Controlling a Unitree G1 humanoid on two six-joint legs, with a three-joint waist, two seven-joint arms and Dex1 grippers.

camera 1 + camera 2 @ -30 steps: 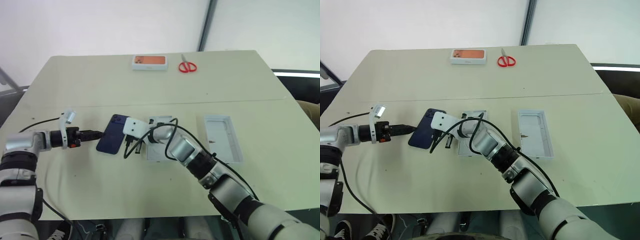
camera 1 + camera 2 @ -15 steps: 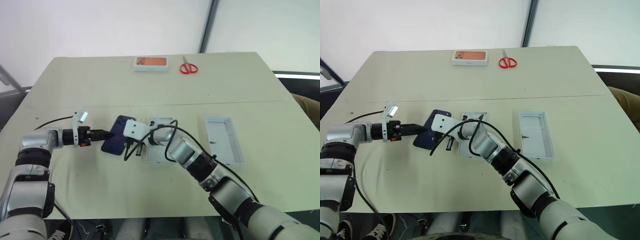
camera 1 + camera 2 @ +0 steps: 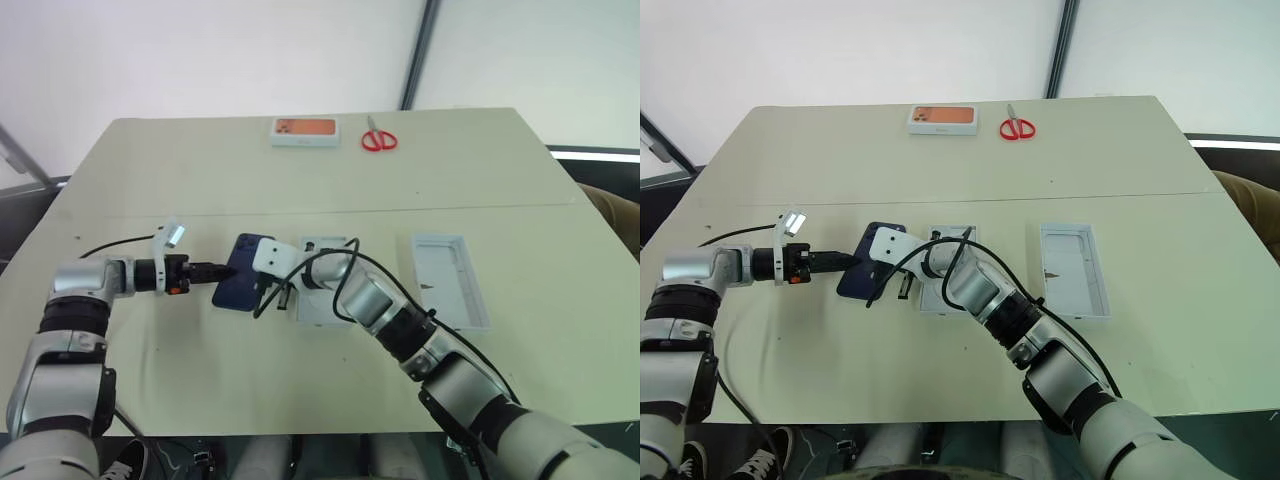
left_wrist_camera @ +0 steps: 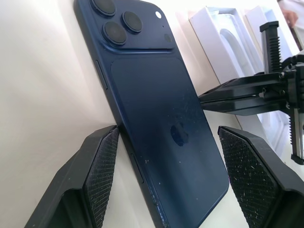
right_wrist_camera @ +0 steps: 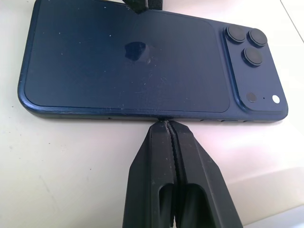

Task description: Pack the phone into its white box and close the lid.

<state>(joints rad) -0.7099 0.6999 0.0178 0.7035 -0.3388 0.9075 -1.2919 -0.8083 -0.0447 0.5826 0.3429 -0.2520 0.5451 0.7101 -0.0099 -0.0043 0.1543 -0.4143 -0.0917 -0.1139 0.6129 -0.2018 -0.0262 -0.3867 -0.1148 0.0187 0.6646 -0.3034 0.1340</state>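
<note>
The dark navy phone (image 3: pixel 243 285) lies back up on the table, camera bump at its far end. My left gripper (image 3: pixel 218 270) is open at the phone's left side. Its pads (image 4: pixel 102 171) stand on either side of the phone's (image 4: pixel 161 109) lower end, and one touches its edge. My right gripper (image 5: pixel 166 124) is shut, with its tips pressed against the phone's (image 5: pixel 133 61) long right edge. The white box (image 3: pixel 322 300) lies just right of the phone, partly under my right arm. The lid (image 3: pixel 452 282) lies open side up further right.
Red scissors (image 3: pixel 379 140) and a white box with an orange picture (image 3: pixel 304 130) lie at the table's far edge. A black cable (image 3: pixel 110 243) trails from my left arm across the table's left side.
My left gripper has moved right, up to the phone, and its fingers now flank the phone's end. The phone has straightened a little against my right gripper, which stayed put.
</note>
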